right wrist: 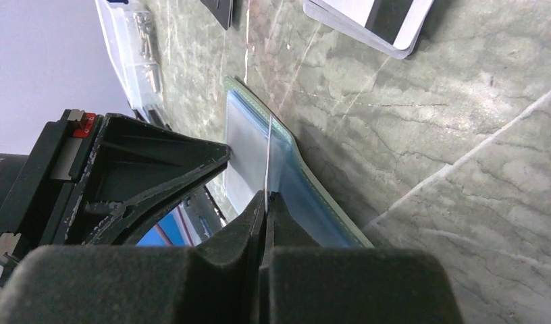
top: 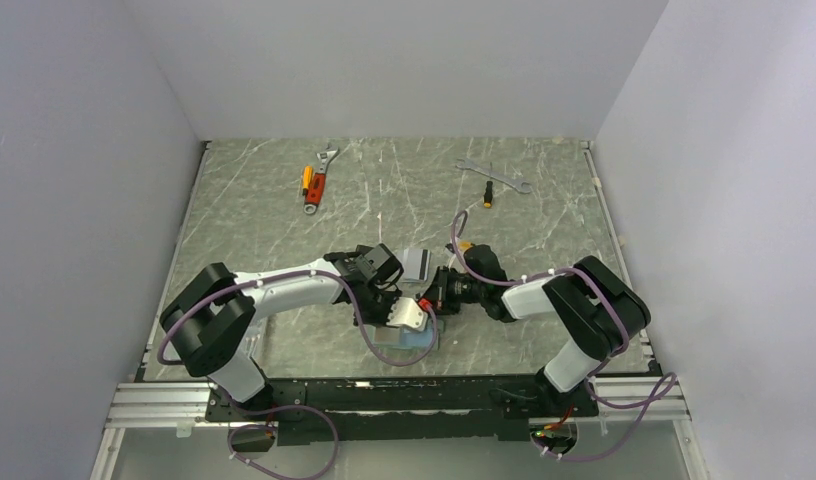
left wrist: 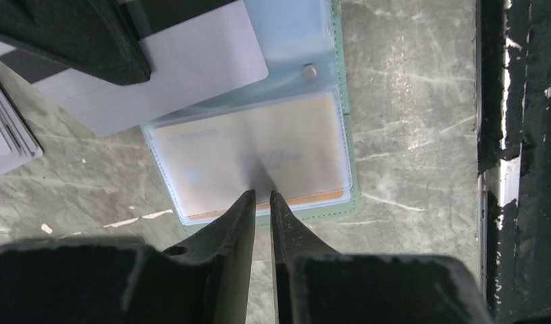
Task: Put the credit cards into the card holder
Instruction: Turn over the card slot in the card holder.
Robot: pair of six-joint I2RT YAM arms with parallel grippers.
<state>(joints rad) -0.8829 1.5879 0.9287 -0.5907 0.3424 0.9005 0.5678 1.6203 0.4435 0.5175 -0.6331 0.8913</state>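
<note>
Work seems partly done. White walls [top: 404, 70] box in a green marbled table [top: 264, 230], scratched pale. Near the arms the holder [left wrist: 296, 34] lies open and flat; one whitish card with an orange edge [left wrist: 259, 148] already sits under its clear sleeve. A stack [top: 416, 264] of cards lies just beyond, not yet loaded, so most of the job looks left. The right gripper [right wrist: 266, 199], pressed together, pinches a silver card [left wrist: 198, 67] edge-on over the holder's upper half. The left gripper [left wrist: 261, 197] shows a slim gap, tips at the holder's left edge; whether they pinch it I cannot tell.
</note>
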